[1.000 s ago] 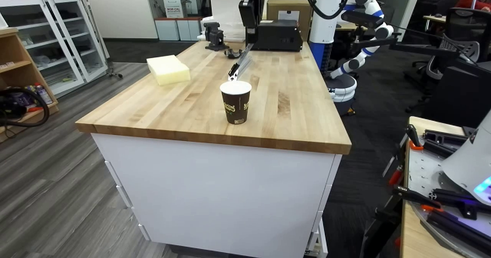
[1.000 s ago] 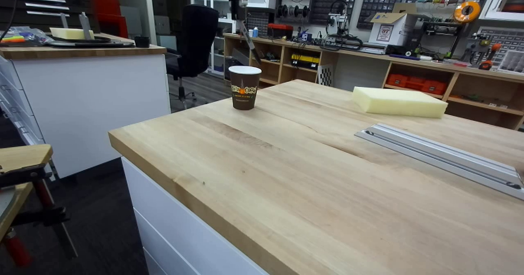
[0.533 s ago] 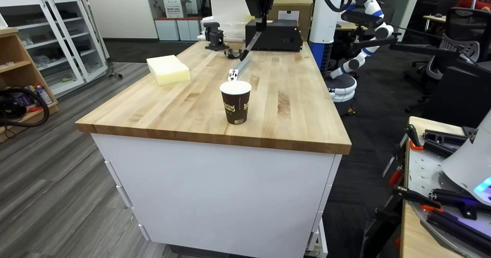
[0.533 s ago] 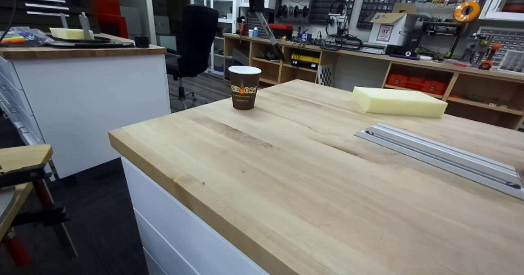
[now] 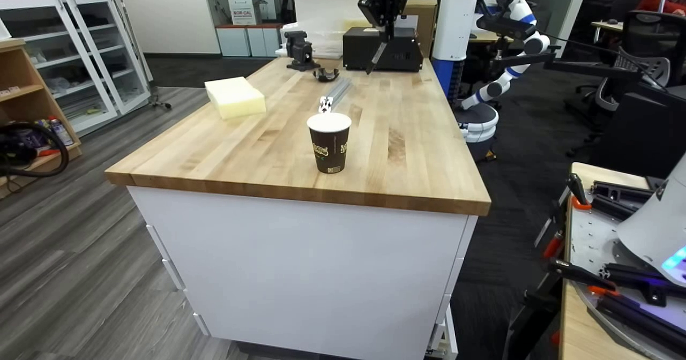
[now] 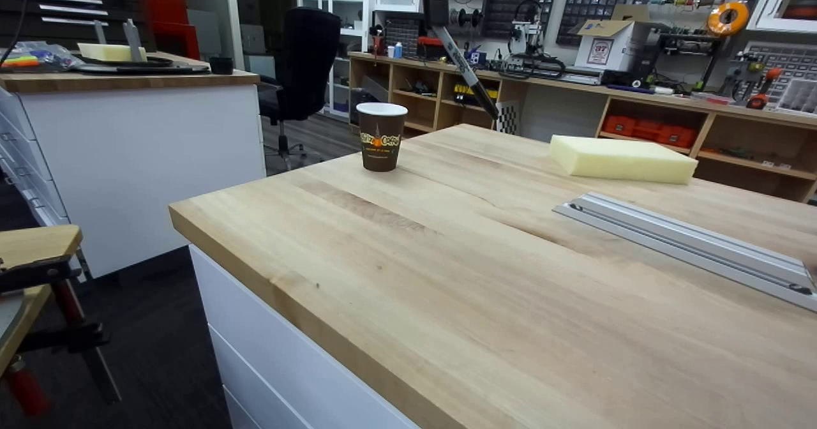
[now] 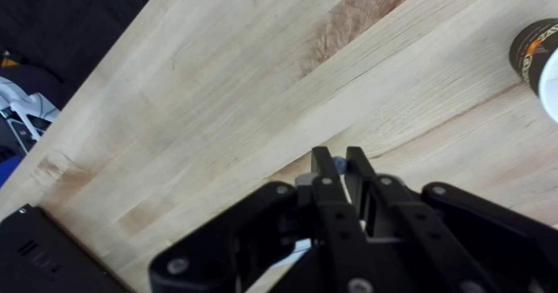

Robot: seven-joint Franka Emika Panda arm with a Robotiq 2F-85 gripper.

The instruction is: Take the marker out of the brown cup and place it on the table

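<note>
The brown cup (image 5: 329,150) stands upright near the end of the wooden table (image 5: 241,154); it also shows in an exterior view (image 6: 381,138) and at the right edge of the wrist view (image 7: 532,55). My gripper (image 6: 439,23) is shut on the marker (image 6: 469,75), out of the cup and above the table. The marker is grey with a dark lower end and hangs tilted, its lower end apart from the tabletop. In the wrist view, a bluish round end of the marker (image 7: 339,165) shows between the fingertips (image 7: 338,155); the rest is mostly hidden.
A pale yellow block (image 5: 236,98) lies on the table. A silver metal rail (image 6: 689,247) lies on it too. A black box (image 5: 381,50) and a black vise-like object (image 5: 300,52) stand at the table's far end. The table's side edge shows in the wrist view.
My gripper has moved right in both exterior views with the marker, away from the cup. The marker leans more in an exterior view. The cup has not moved.
</note>
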